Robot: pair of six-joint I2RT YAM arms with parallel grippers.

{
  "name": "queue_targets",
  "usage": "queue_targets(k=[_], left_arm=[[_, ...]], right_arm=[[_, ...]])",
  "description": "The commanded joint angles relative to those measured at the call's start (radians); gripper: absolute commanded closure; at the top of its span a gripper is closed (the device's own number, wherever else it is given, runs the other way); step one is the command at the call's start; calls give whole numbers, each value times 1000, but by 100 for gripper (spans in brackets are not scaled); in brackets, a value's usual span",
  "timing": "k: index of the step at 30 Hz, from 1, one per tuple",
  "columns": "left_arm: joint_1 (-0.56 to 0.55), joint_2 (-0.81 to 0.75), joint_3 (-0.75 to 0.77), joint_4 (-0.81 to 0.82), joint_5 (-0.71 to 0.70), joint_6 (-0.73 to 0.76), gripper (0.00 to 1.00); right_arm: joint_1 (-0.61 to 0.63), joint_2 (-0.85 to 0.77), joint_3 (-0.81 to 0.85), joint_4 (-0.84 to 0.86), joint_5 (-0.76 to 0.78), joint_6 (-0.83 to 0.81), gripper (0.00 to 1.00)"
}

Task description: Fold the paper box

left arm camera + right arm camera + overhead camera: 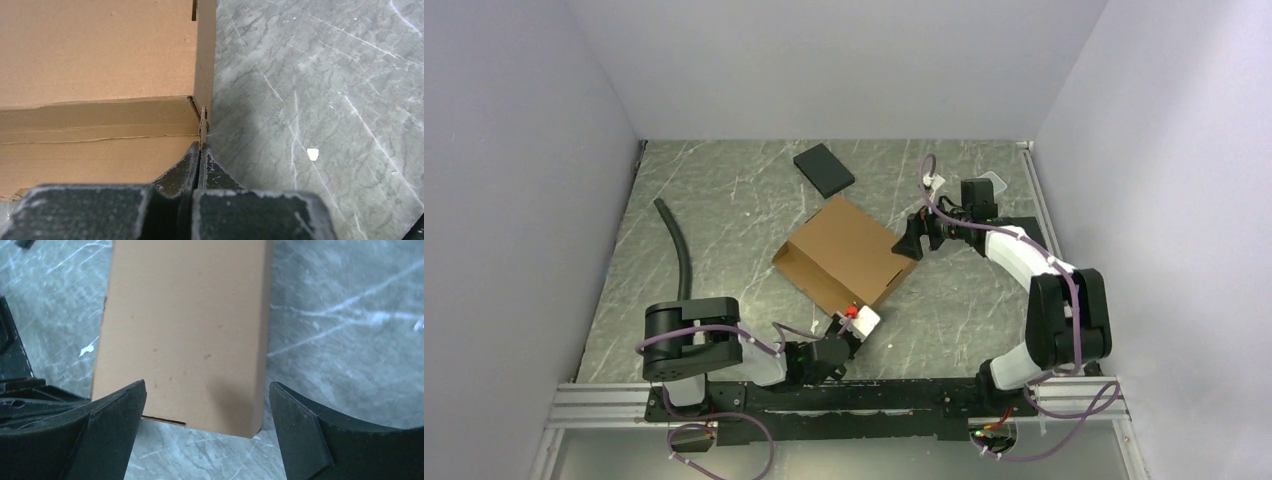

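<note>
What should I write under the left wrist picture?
Shut left gripper at a corner of the paper box on the marbled table.

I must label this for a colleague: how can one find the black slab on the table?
Start at the brown cardboard box in the middle of the table. Just beyond its far corner lies the slab. It alone is flat, black and rectangular.

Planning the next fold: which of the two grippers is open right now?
The right gripper: its fingers stand wide apart at one end of the paper box. The left gripper has its fingers pressed together at a box corner.
</note>
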Motion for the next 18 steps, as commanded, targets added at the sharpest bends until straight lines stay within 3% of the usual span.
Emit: queue_targets(k=[1,18], left_arm=[[16,-42,-24,63,2,-52,100],[60,-82,-67,88,62,-133,100]], right_arm=[[-21,113,45,23,36,162,4],[-71,279,71,-19,0,214,24]])
